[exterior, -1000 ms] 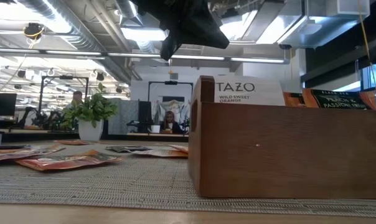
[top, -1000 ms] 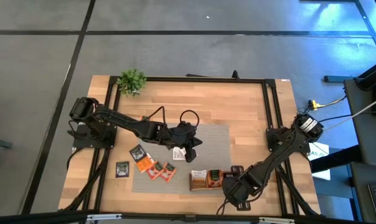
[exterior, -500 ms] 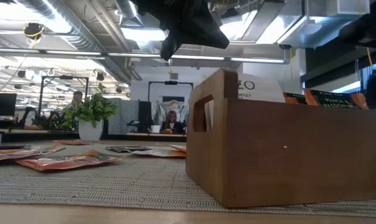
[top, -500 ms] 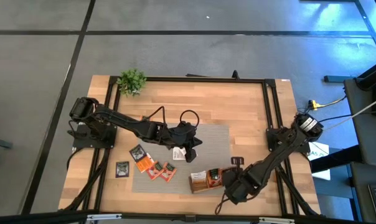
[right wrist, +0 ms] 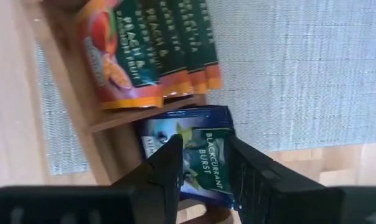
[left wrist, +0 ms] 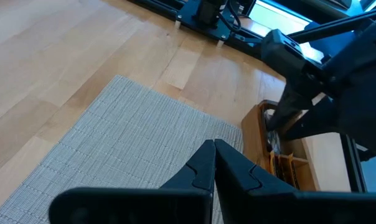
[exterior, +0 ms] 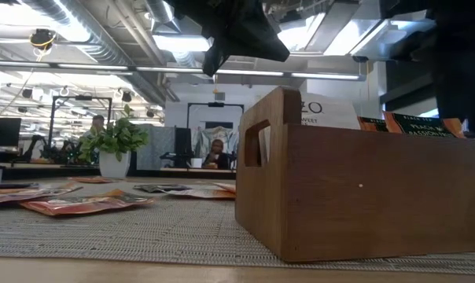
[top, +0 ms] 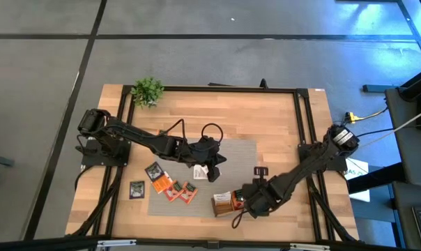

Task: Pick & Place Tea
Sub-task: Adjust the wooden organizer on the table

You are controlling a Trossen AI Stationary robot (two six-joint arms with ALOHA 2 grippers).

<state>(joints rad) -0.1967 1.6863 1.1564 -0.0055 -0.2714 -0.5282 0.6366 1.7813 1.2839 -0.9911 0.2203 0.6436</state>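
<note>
I have the right hand (right wrist: 200,165) part open over a blackcurrant sachet (right wrist: 197,158) in the wooden tray (top: 222,203), which also holds orange ones, while loose sachets (top: 170,187) wait on the mat (top: 242,155) and my left hand (top: 212,167) hangs clenched, empty.

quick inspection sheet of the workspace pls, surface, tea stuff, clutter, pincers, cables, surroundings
surface: wooden table with a grey mat at the middle front
job's things: loose tea sachets at the mat's left edge; more stand filed in the wooden tray; a Blackcurrant Burst sachet sits below the right pincer's open fingers, in the tray
clutter: potted plant at the back left corner
grippers: left pincer shut, empty, above the mat; right pincer over the tray's end
cables: black loop on the left arm; yellow lead off the table's right
surroundings: office room, seated person far behind
</note>
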